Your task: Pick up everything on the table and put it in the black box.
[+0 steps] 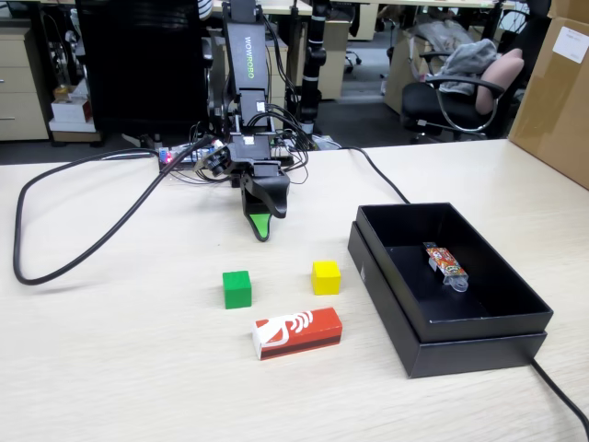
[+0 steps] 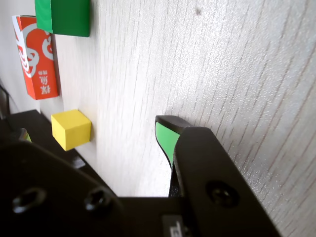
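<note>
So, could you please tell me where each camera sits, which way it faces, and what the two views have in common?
Fixed view: stands at the table's near edge, looking across the table at the arm; shows part of the arm, gripper pointing down, and the black box.
Wrist view: rides on the gripper, looking along the desktop; black jaw and green pad fill the foreground.
Shared: green cube, yellow cube, red-and-white carton.

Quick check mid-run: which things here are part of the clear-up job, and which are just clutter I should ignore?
Job items:
green cube
yellow cube
red-and-white carton
black box, the drop target
tool, above the table, holding nothing

Just lying about:
wrapped candy, already in the box
black cable looping across the table
brown cardboard carton at right
</note>
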